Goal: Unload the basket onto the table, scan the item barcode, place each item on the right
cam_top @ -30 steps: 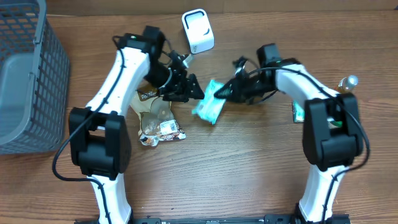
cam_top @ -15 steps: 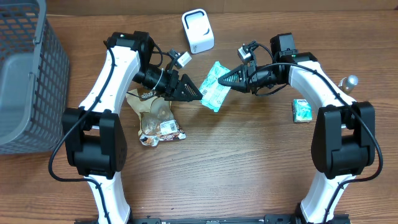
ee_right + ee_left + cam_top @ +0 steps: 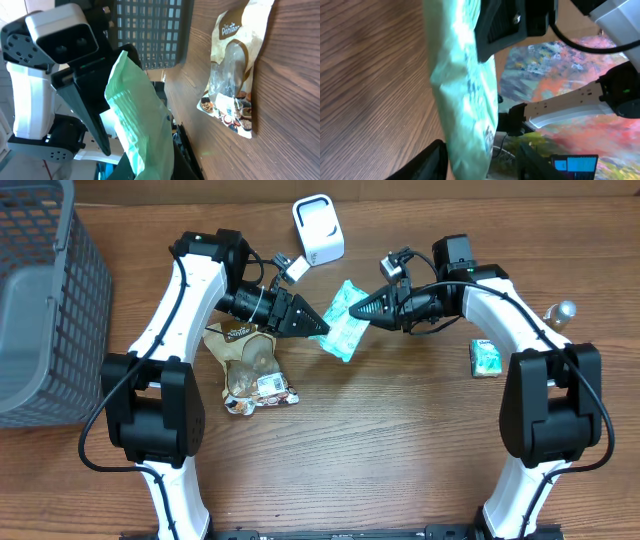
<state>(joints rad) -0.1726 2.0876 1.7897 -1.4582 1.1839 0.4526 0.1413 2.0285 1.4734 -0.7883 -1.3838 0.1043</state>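
A mint-green crinkled plastic packet [image 3: 341,335] hangs in the air above the brown wooden surface [image 3: 400,450], between the two arms and just below the white box-shaped scanner [image 3: 318,228] that stands near the far edge. The right gripper [image 3: 360,311] is pressed together on the packet's upper corner and carries it. The left gripper [image 3: 316,324] meets the packet from the opposite side at its lower edge. In the left wrist view its two black fingers [image 3: 427,162] stand spread on either side of the packet, one close against the plastic and the other with a clear gap, so they are not clamped on it. The packet hangs tilted, with its long side running down from the right gripper towards the surface.

Below the left arm a brown and clear snack pouch [image 3: 245,360] lies flat on the surface. A grey mesh plastic basket [image 3: 40,310] stands at the left edge. Near the right arm a small green carton [image 3: 486,358] lies flat, and a bottle with a silver cap [image 3: 560,312] is just beyond it.
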